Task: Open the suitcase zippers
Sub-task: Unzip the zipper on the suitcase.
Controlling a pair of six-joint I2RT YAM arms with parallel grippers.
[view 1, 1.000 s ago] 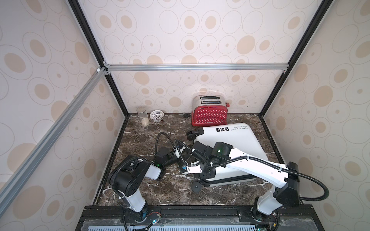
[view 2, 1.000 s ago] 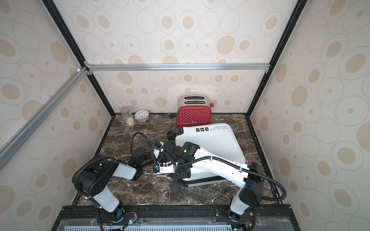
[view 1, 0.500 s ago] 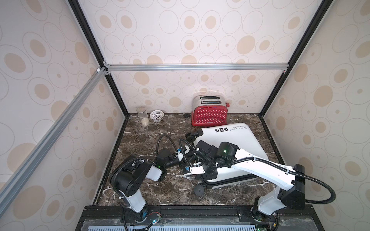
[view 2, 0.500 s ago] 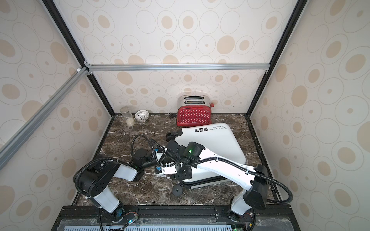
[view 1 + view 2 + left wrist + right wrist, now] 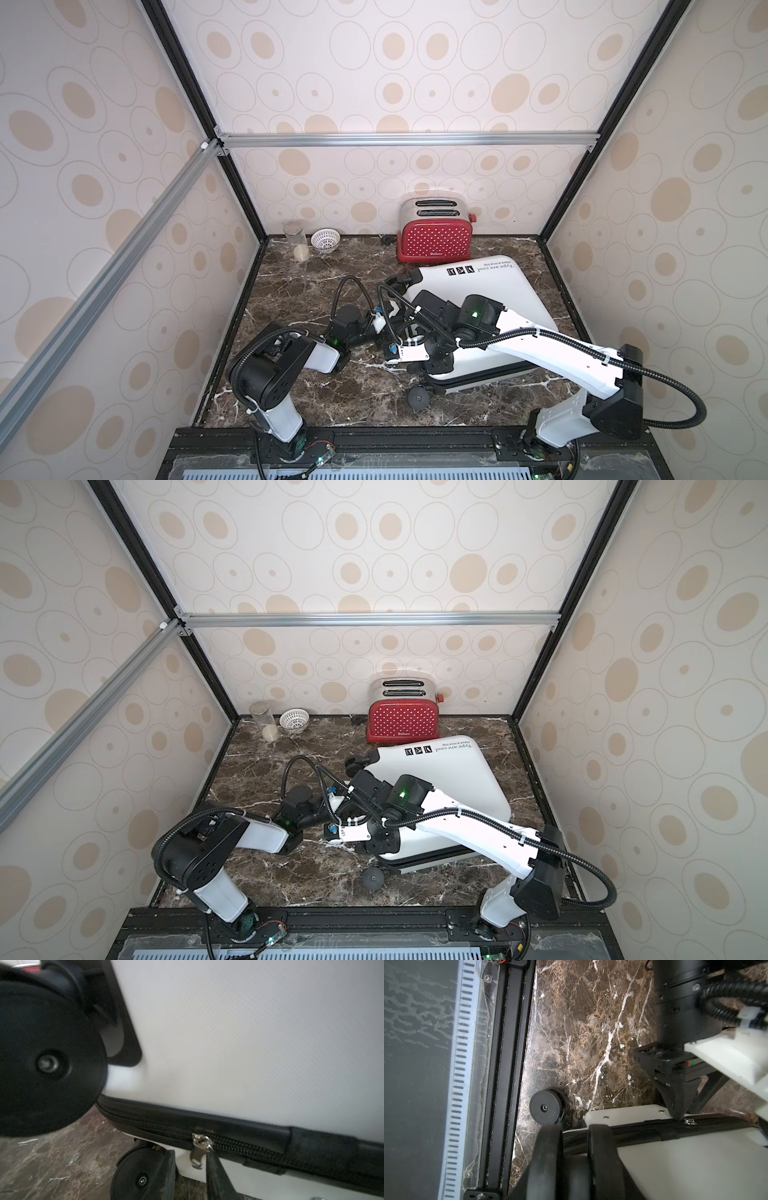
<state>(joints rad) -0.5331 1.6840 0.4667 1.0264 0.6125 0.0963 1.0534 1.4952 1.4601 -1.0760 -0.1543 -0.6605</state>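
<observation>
The white suitcase (image 5: 478, 291) (image 5: 449, 771) lies flat on the marble table, slightly askew. Its black zipper band (image 5: 239, 1145) (image 5: 643, 1128) runs round the middle seam, with a metal pull (image 5: 200, 1144) (image 5: 689, 1121) on the left side. My left gripper (image 5: 190, 1153) (image 5: 395, 328) is at that side, its jaws a narrow gap apart. The pull hangs between them against one finger (image 5: 216, 1174), and the other finger stands clear of it. My right gripper (image 5: 575, 1132) (image 5: 436, 368) is at the near left corner, shut on a black suitcase wheel.
A loose-looking lower wheel (image 5: 417, 400) (image 5: 544, 1108) sticks out at the near corner. A red polka-dot toaster (image 5: 434, 237) stands just behind the case. A glass jar (image 5: 296, 241) and a white strainer bowl (image 5: 325, 240) are at the back left. The black frame rail (image 5: 500, 1064) borders the front.
The right arm has shifted right and nearer, and the case's near corner with its wheel has slid a little toward the front. My left gripper has edged closer to the case's side.
</observation>
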